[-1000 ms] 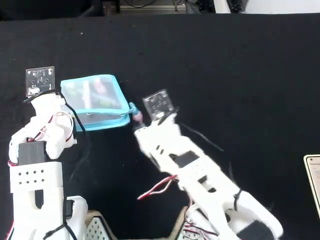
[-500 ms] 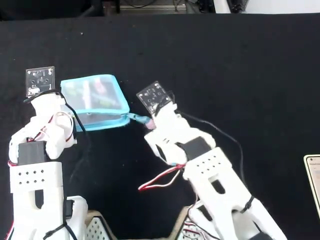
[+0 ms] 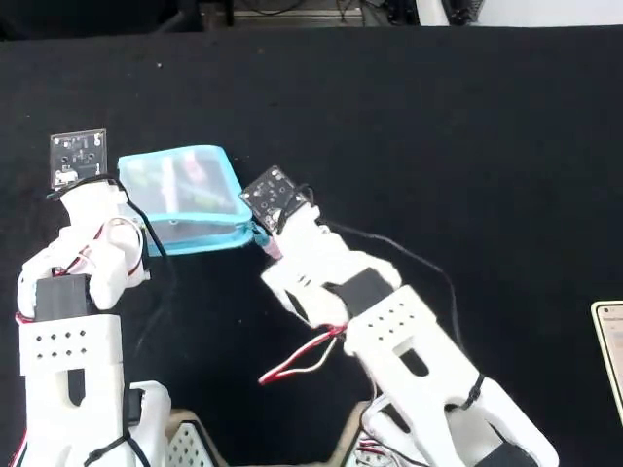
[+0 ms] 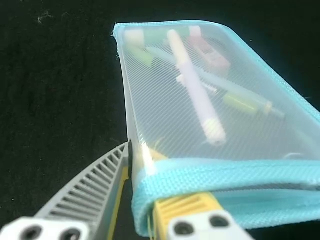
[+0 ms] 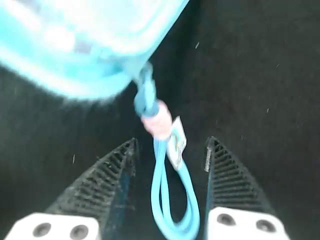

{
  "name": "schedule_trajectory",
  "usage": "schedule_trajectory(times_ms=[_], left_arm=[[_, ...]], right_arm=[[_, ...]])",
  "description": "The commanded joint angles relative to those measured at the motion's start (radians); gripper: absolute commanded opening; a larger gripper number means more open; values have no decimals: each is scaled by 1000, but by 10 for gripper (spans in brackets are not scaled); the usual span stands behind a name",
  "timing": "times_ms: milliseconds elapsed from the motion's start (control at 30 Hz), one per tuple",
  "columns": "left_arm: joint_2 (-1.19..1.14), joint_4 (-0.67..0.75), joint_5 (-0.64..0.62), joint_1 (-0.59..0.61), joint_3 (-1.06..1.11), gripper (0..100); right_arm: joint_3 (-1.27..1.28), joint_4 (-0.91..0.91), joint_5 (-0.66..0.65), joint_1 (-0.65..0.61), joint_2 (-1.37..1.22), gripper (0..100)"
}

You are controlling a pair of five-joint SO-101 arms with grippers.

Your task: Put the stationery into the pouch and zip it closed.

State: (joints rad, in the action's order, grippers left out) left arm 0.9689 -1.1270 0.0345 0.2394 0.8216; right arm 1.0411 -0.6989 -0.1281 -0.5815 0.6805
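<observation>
The translucent pouch (image 3: 180,195) with turquoise trim lies at the table's left. Through its mesh side (image 4: 200,115) I see a pale pen (image 4: 192,85), a green-tipped marker (image 4: 245,102) and small erasers. My left gripper (image 4: 137,152) is shut on the pouch's near corner, low at its left end in the high view (image 3: 146,236). My right gripper (image 3: 266,241) sits at the pouch's right corner (image 5: 75,45). Its fingers (image 5: 115,170) stand open on either side of the blue zipper cord (image 5: 160,185) with a pink bead (image 5: 156,125).
A black cloth (image 3: 438,146) covers the table, with wide free room to the right and back. A phone pokes in at the right edge. Both arm bases and loose wires (image 3: 297,360) crowd the front.
The right arm's wrist swung left toward the pouch's corner. The zipper cord, stretched out to the right half a second ago, is now tucked at the gripper. The left arm kept still.
</observation>
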Motion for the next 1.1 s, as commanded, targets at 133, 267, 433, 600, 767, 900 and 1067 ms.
schedule_trajectory(times_ms=[133, 267, 433, 600, 767, 900, 1067], left_arm=[[11, 9, -6, 10, -15, 30], [11, 9, -6, 10, -15, 30], [11, 9, -6, 10, -15, 30], [11, 9, -6, 10, -16, 30], [11, 9, -6, 10, -16, 30], [11, 9, -6, 10, -16, 30], [11, 9, -6, 10, -16, 30]], right_arm=[[151, 425, 35, -8, 31, 211], [163, 456, 34, -9, 31, 211], [159, 459, 31, -11, 36, 211], [140, 462, -15, -8, 30, 211], [139, 463, -109, -34, 30, 211], [139, 463, -152, -37, 28, 211], [137, 466, -207, -38, 28, 211]])
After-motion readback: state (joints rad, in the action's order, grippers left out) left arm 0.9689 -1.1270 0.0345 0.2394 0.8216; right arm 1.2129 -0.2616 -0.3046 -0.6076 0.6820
